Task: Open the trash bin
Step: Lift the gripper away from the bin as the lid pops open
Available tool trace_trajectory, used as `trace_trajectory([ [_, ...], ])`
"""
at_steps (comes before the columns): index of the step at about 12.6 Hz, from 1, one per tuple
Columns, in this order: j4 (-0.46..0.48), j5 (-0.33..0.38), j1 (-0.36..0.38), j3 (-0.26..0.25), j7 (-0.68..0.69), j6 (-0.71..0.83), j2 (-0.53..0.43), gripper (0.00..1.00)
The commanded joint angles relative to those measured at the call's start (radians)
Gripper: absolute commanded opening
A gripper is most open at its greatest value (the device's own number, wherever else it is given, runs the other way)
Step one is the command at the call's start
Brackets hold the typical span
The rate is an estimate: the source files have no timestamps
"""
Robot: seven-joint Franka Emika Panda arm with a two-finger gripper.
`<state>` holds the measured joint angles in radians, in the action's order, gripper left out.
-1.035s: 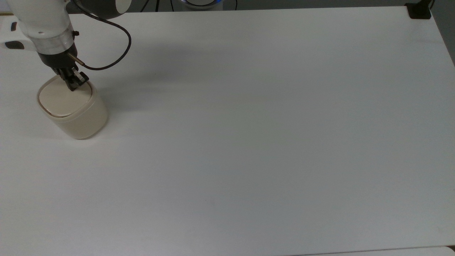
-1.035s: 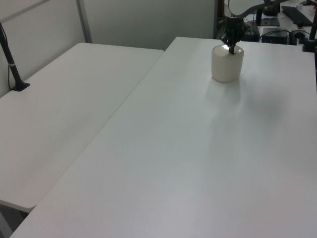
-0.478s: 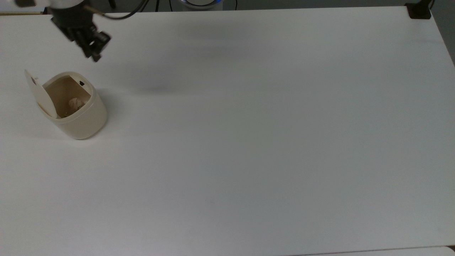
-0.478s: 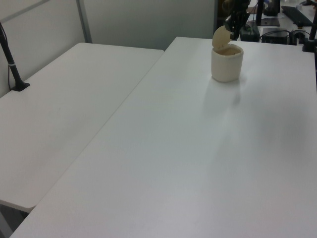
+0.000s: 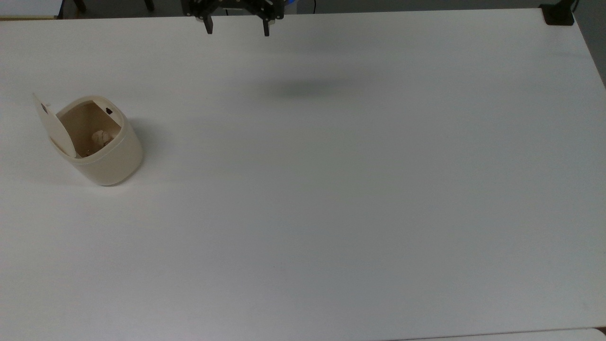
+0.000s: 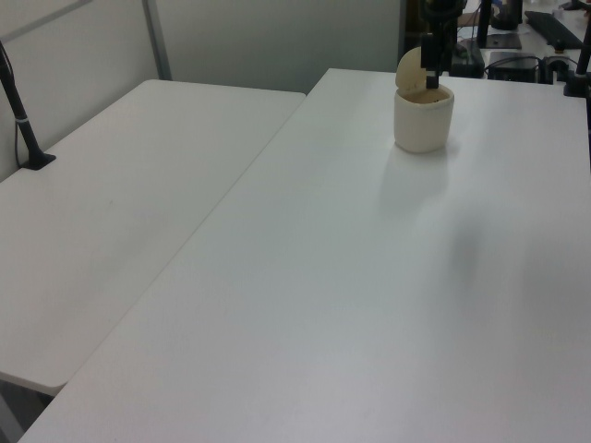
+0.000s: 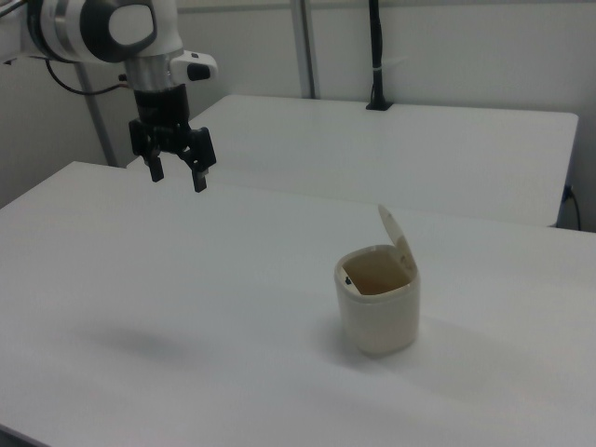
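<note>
The cream-beige trash bin (image 5: 106,158) (image 6: 423,118) (image 7: 378,318) stands on the white table at the top view's left. Its lid (image 5: 51,125) (image 7: 397,240) is swung up and stands nearly upright on its hinge. Inside the bin lies a small crumpled scrap (image 5: 101,137). My gripper (image 5: 236,27) (image 7: 177,174) hangs open and empty high above the table, far from the bin, at the top view's upper middle. In the left view one finger of the gripper (image 6: 431,65) shows in front of the lid.
The white table (image 5: 331,189) stretches wide to the top view's right. A black clamp (image 5: 557,14) sits on its far right corner. A second white table (image 6: 111,212) (image 7: 400,140) with a black post stands alongside.
The lid was pressed and sprang up. My gripper has lifted off the bin, moved away to the top view's right along the far edge, and has gone from shut to open.
</note>
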<state>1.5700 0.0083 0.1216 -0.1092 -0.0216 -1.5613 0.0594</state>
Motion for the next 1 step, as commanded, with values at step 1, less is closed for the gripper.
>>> trace_trajectory([
  [1, 0.028, 0.015, -0.003, -0.007, 0.045, 0.014, -0.023, 1.00],
])
